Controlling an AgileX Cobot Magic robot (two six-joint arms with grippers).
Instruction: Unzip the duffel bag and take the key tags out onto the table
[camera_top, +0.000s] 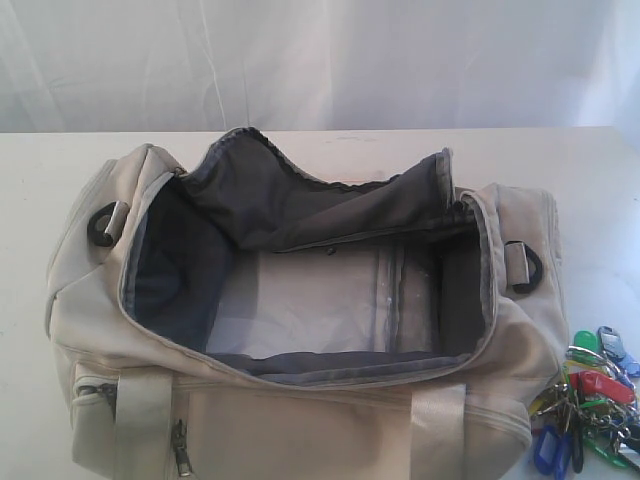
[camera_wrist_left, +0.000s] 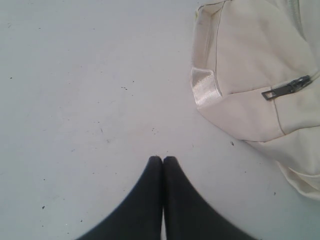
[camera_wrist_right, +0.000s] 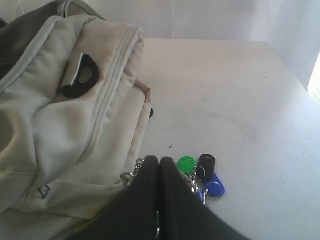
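White surface (camera_top: 570, 160), pale curtain behind. One duffel bag (camera_top: 100, 300) lay long axis left-right, top unzipped, nothing visible inside. One bunch of key tags (camera_top: 595, 395) sat on the surface just beside the bag's right end, just beyond the right fingers (camera_wrist_right: 167, 172), which were pressed together and empty. Left fingers (camera_wrist_left: 152, 172) were together too, by the other end, so the right arm was nearer.

Your duffel bag (camera_top: 300, 425) is matt beige cloth, its lining (camera_top: 300, 200) smoother dark grey fabric. The webbing strap (camera_wrist_left: 205, 87) shows a satin sheen; the zipper pull (camera_wrist_left: 285, 88) looks like dull grey metal. Your key tags (camera_top: 590, 395) are glossy coloured plastic on shiny metal rings (camera_wrist_right: 129, 176). The table (camera_wrist_left: 75, 100) is smooth, matt white, lightly speckled.
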